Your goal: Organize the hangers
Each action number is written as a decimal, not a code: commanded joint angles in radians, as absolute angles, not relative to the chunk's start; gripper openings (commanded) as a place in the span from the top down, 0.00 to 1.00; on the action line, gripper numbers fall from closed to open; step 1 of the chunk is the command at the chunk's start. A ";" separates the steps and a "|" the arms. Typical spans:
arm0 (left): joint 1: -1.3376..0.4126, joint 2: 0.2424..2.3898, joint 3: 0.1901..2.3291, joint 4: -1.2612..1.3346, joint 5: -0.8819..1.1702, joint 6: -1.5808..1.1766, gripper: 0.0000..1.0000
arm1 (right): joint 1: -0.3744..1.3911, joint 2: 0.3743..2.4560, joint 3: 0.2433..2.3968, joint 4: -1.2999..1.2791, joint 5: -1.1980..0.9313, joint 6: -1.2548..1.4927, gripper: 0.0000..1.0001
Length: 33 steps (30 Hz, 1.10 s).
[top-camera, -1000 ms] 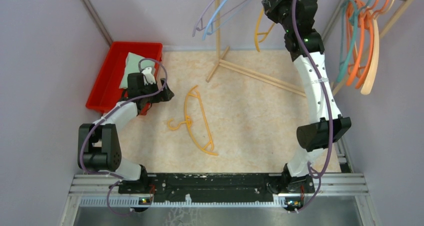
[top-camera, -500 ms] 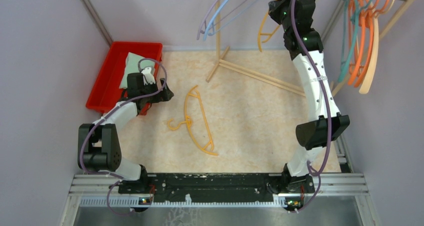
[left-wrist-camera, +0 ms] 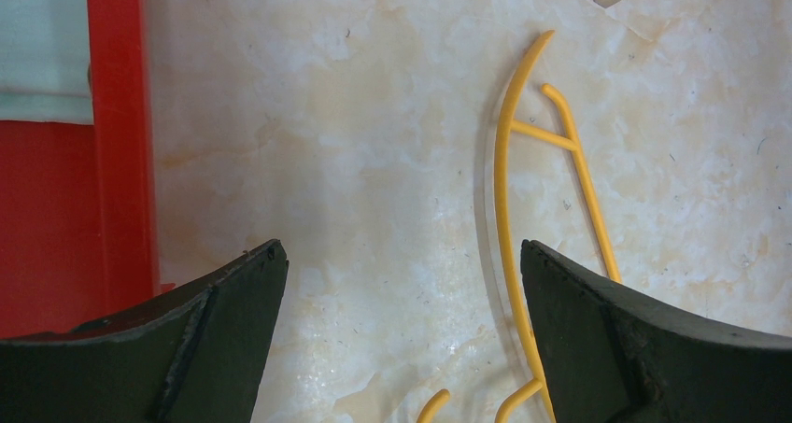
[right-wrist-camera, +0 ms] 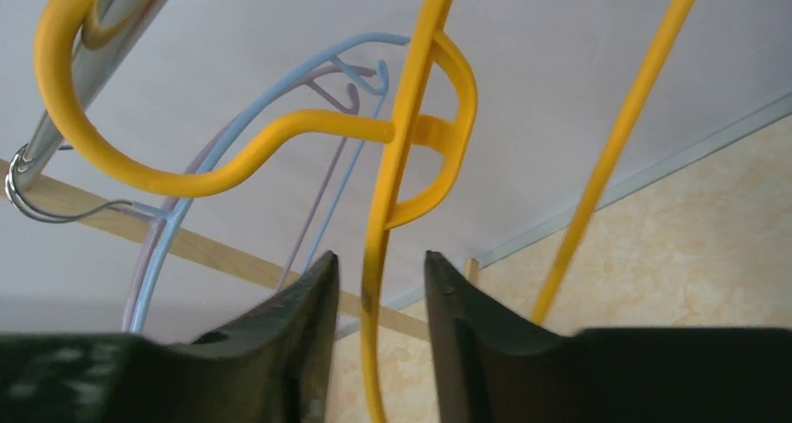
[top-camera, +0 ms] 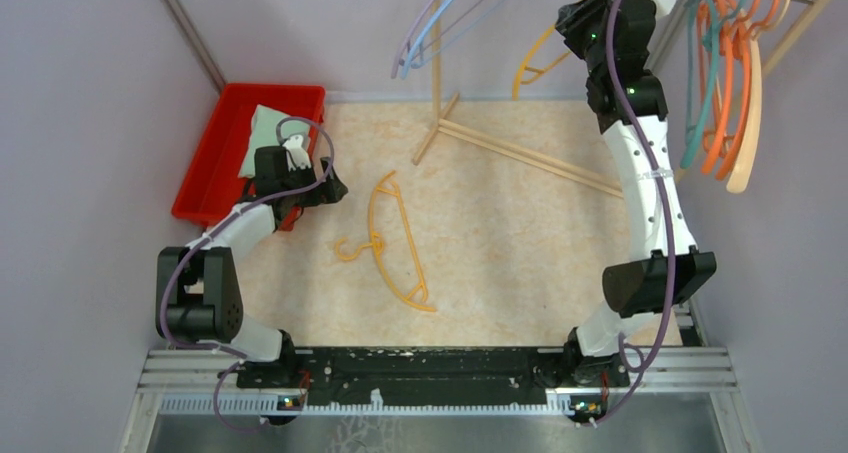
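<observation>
Right claw (right-wrist-camera: 381,272): raised high by the rack; fingers slightly parted; the long arm of the hung yellow hanger (right-wrist-camera: 346,124) runs down between them with a sliver of space on each side; not clamped.
Hung yellow hanger: hook looped over the metal rail (right-wrist-camera: 35,148); body hanging below it, just left of the right arm in the top view.
Left claw (left-wrist-camera: 400,250): low over the table (top-camera: 500,243), beside the red bin (top-camera: 205,173); fingers spread wide; nothing between them.
Loose yellow hanger (top-camera: 371,218): flat on the table, left of centre; its curved arm passes just beside one finger of the left claw; whether they touch, cannot tell.
Pale hangers (right-wrist-camera: 271,87): one light blue, one lavender; hanging side by side beyond the hung yellow hanger.
Bunched hangers (top-camera: 716,113): orange, teal and one thicker beige; close together on a rail at the far right.
Red bin: far left on the table; a folded pale green cloth (top-camera: 265,133) inside.
Rack poles (top-camera: 520,153): light wood; lower ones lying across the far side of the table.
</observation>
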State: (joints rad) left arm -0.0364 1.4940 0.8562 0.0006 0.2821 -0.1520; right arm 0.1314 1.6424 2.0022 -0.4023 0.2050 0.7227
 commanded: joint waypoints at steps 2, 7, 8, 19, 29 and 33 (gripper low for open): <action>-0.028 1.499 0.865 0.031 0.294 -0.142 0.00 | 0.123 1.539 1.979 -0.426 0.231 0.699 0.42; -0.028 1.490 0.868 0.030 0.298 -0.142 0.00 | 0.124 1.421 1.921 -0.444 0.201 0.652 0.26; -0.029 1.490 0.869 0.031 0.300 -0.141 0.00 | 0.124 1.396 1.911 -0.451 0.191 0.646 0.26; -0.028 1.500 0.871 0.038 0.327 -0.159 0.00 | 0.251 1.189 1.895 -0.574 -0.018 0.431 0.28; -0.028 1.517 0.864 0.041 0.345 -0.178 0.00 | 0.800 1.256 1.582 -0.731 0.111 0.337 0.36; -0.026 1.524 0.876 0.039 0.351 -0.196 0.00 | 0.953 1.375 1.480 -0.683 0.111 0.328 0.36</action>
State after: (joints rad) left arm -0.0319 1.5097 0.8562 0.0105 0.3241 -0.1722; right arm 0.8383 1.2980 1.5398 -0.6895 0.0834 0.3626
